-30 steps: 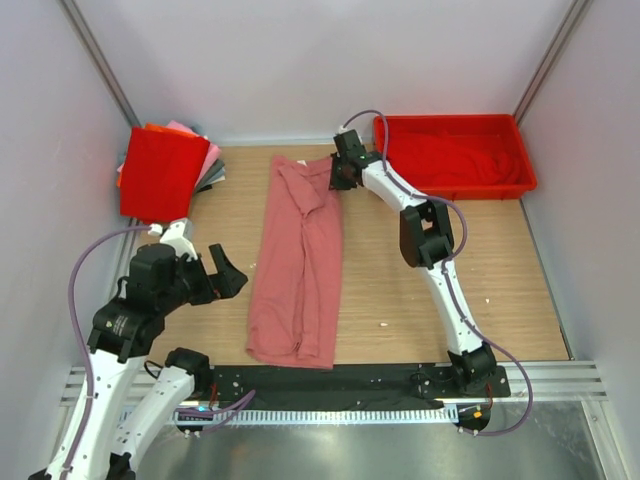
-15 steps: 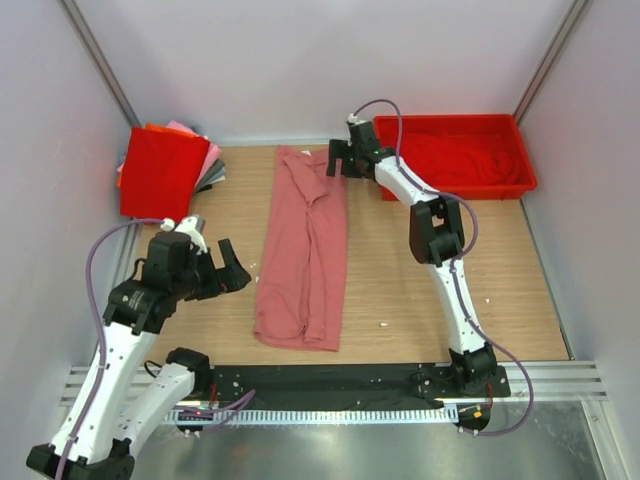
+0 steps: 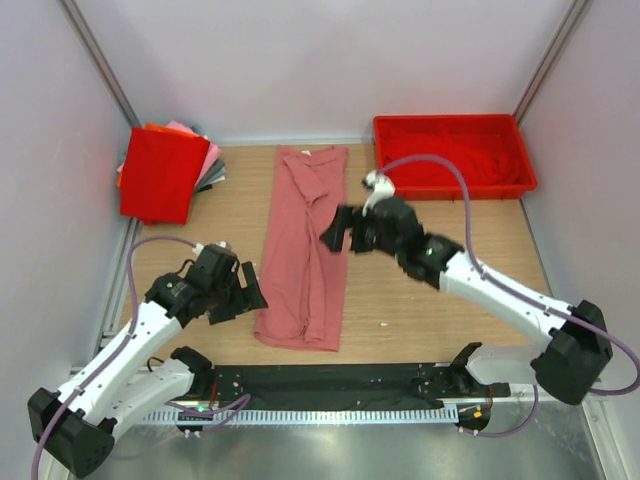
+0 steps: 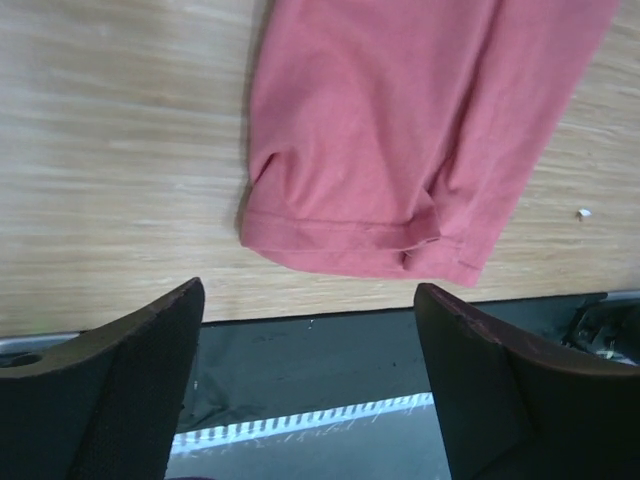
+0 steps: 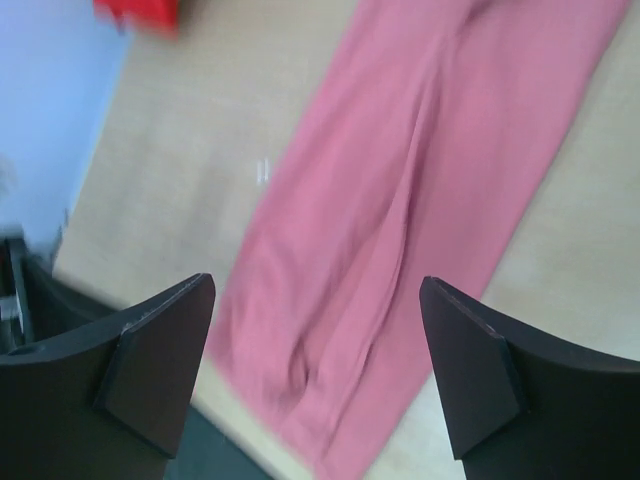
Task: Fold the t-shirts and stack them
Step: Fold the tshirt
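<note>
Left gripper [image 3: 240,295], top view: spread wide and empty; I hover beside the pink shirt [image 3: 305,250] at its near hem, likely to lift it.
Right gripper [image 3: 335,235], top view: wide, empty, over the shirt's right edge.
Stack [image 3: 160,175]: far left, awaiting this one.
Left wrist view: hem flat on the table [image 4: 120,150], just ahead.
Right wrist view: blurred; shirt lies lengthwise below, untouched.

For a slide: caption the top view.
Left gripper and right gripper, both open, at opposite edges of the lengthwise-folded salmon t-shirt.

The salmon t-shirt [image 5: 400,230] is blurred in the right wrist view.
</note>
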Motion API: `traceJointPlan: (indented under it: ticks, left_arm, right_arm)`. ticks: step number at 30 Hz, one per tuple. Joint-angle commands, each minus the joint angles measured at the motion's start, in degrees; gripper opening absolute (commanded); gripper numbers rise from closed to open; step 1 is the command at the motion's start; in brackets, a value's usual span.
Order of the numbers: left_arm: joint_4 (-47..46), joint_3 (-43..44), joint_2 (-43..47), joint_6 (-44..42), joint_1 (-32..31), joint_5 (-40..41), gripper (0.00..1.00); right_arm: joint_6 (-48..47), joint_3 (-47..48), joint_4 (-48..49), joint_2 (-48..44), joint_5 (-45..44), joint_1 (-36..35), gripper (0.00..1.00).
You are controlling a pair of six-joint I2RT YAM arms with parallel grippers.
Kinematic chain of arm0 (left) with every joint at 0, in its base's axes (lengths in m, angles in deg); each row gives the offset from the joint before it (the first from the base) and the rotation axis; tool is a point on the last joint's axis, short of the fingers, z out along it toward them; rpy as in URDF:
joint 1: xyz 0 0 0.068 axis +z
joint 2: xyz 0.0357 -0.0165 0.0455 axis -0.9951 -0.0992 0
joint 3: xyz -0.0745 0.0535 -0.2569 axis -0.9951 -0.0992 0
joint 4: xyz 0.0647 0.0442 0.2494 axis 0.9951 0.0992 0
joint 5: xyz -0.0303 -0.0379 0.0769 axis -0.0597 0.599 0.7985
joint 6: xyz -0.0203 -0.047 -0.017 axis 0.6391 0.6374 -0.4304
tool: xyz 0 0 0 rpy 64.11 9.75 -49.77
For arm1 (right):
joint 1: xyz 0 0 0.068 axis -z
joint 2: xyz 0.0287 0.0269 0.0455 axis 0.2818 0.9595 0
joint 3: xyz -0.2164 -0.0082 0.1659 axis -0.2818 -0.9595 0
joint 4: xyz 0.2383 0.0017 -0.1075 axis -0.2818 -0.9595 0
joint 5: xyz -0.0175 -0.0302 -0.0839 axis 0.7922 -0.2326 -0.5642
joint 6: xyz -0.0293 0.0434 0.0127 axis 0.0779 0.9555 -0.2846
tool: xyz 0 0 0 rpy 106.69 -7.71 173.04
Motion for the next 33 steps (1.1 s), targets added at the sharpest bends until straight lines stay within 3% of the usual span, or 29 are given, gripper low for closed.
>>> traceJointPlan:
  ticks: [1, 6, 12, 17, 24, 33]
  left_arm:
    - [-5.00, -5.41, 0.09, 7.90, -0.72, 0.74, 0.84]
    - [-13.00, -12.79, 0.00, 9.32, -0.90, 2.05, 0.73]
    - [-21.35, -17.98, -3.69, 9.23, -0.90, 0.21, 0.65]
    - [-22.77, -20.09, -2.91, 9.58, -0.90, -1.36, 0.56]
    - [-22.33, -24.05, 0.26, 11.77, -1.69, -2.60, 0.48]
    - [-22.42, -27.04, 2.19, 14.59, -4.50, -2.08, 0.39]
  right_arm:
    - [13.75, -15.82, -0.78, -3.62, -2.98, -6.70, 0.89]
    - [23.99, -31.30, 3.53, -13.12, -4.30, -14.88, 0.79]
    - [31.28, -36.06, 4.32, -15.07, -9.22, -25.25, 0.71]
    - [35.07, -36.07, 7.14, -9.10, -12.03, -30.87, 0.69]
    - [39.29, -32.11, -1.92, -3.55, -18.10, -34.23, 0.65]
    - [40.88, -34.30, 4.06, -0.12, -16.34, -35.72, 0.49]
